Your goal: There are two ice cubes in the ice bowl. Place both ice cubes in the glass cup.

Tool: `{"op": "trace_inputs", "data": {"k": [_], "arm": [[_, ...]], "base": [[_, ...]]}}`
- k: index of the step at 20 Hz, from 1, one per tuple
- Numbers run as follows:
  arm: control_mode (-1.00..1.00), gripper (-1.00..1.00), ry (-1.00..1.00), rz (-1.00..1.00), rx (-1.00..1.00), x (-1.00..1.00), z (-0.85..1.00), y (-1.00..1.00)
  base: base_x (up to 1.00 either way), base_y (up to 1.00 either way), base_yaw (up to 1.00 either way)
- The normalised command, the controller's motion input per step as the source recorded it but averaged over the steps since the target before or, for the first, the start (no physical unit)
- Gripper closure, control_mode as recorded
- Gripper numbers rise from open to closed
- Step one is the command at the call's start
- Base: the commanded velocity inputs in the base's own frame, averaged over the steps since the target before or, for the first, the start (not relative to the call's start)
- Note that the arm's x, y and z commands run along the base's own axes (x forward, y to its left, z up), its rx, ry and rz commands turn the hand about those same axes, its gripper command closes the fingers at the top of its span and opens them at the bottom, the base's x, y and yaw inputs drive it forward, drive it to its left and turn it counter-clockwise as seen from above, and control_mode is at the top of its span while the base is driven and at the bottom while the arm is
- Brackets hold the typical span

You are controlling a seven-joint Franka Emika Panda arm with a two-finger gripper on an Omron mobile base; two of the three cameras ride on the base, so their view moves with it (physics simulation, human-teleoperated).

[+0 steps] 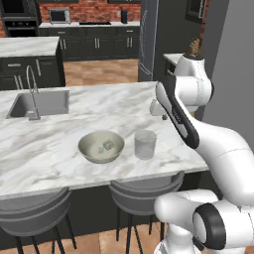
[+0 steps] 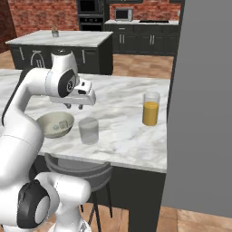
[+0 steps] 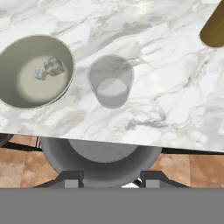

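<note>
The ice bowl (image 3: 17,52) stands on the marble counter, left of the glass cup (image 3: 111,83). Two ice cubes lie in the bowl: a larger greyish one (image 3: 54,66) and a small bluish one (image 3: 40,75) beside it. The cup looks empty. My gripper (image 3: 111,180) hangs high above the counter's front edge, open, with nothing between its fingertips. In the right base view the gripper (image 2: 74,107) hovers above and between the bowl (image 2: 45,121) and the cup (image 2: 89,130). The left base view shows the bowl (image 1: 89,149) with the cubes (image 1: 107,146) and the cup (image 1: 145,144) to its right.
A glass of orange liquid (image 2: 151,108) stands on the counter right of the cup. A sink (image 1: 42,104) with a faucet (image 1: 32,94) lies at the far left. Grey stools (image 3: 100,157) sit under the counter's front edge. A tall grey panel (image 2: 204,113) bounds the right side.
</note>
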Motion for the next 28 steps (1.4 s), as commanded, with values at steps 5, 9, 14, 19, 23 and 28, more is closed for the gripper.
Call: {"op": "trace_inputs", "data": {"k": [5, 9, 14, 19, 23, 28], "arm": [[-1.00, -1.00, 0.01, 0.06, -0.04, -0.17, -0.01, 0.22], [-1.00, -1.00, -0.04, 0.09, -0.03, -0.24, -0.01, 0.58], [-1.00, -1.00, -0.02, 0.02, 0.00, 0.00, -0.08, 0.90], [-1.00, -1.00, 0.00, 0.00, 0.00, 0.00, -0.38, 0.97], [-1.00, -1.00, 0.08, 0.00, -0.03, 0.00, -0.29, 0.43], [-1.00, -1.00, 0.11, 0.02, -0.17, 0.07, -0.25, 0.14]], "base": [[0.00, 0.00, 0.00], [0.00, 0.00, 0.00], [0.00, 0.00, 0.00], [0.00, 0.00, 0.00], [0.00, 0.00, 0.00], [0.00, 0.00, 0.00]]}}
